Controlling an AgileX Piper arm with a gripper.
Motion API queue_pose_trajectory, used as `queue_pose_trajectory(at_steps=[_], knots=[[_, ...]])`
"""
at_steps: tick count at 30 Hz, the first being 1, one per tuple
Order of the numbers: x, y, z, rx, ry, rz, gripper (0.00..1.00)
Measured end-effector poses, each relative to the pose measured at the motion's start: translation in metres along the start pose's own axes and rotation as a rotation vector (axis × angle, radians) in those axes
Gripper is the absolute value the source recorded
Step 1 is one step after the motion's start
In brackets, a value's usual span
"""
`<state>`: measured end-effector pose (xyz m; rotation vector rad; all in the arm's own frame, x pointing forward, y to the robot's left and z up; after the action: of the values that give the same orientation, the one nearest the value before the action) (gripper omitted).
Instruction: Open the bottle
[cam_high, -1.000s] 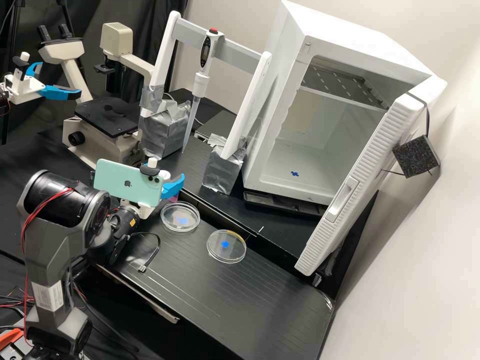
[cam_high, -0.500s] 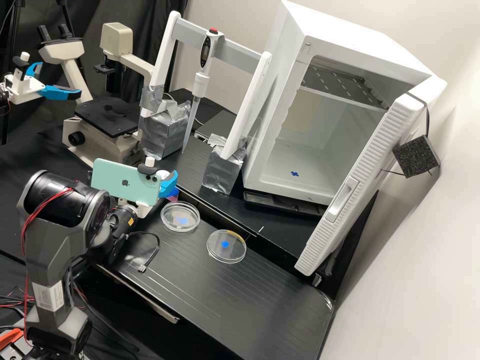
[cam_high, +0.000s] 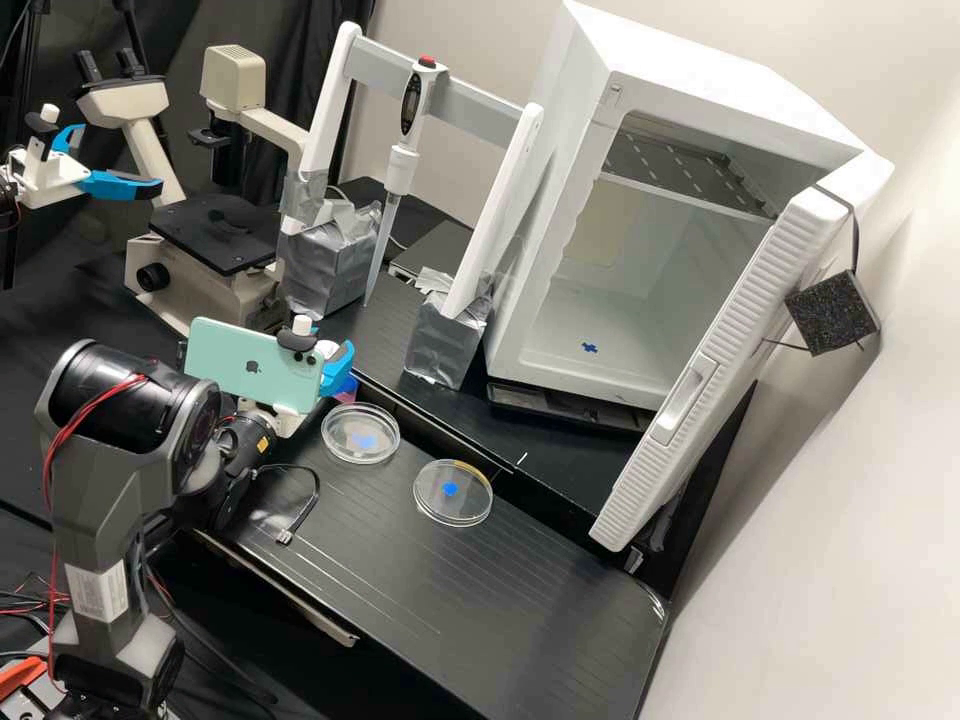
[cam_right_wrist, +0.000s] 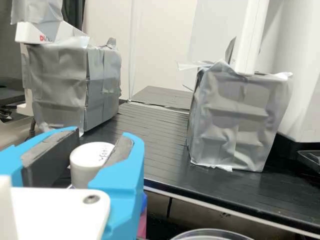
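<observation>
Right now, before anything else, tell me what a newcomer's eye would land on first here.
Probably the big white cabinet filling the upper right of the high view, its ribbed door swung open. Next, the mint-green phone mounted on the dark arm at the left. Then the upright pipette hanging from the white-legged stand behind the bench.

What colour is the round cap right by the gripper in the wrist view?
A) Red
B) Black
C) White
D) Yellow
C: the round cap by the gripper shows a white top with small dark marks on it.
</observation>
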<state>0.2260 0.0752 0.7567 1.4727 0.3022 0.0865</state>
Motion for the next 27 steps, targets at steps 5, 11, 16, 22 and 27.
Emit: queue_pose_trajectory(at_steps=[5, 11, 16, 22, 27], knots=[[0.0000, 0.0001, 0.0001, 0.001, -0.001, 0.001, 0.00], [0.0000, 0.0001, 0.0001, 0.001, -0.001, 0.001, 0.00], [0.0000, 0.0001, 0.0001, 0.001, -0.001, 0.001, 0.00], [-0.0012, 0.0037, -0.0027, 0.002, 0.011, 0.016, 0.00], [-0.0027, 0.0081, -0.0061, 0.004, 0.026, 0.034, 0.00]])
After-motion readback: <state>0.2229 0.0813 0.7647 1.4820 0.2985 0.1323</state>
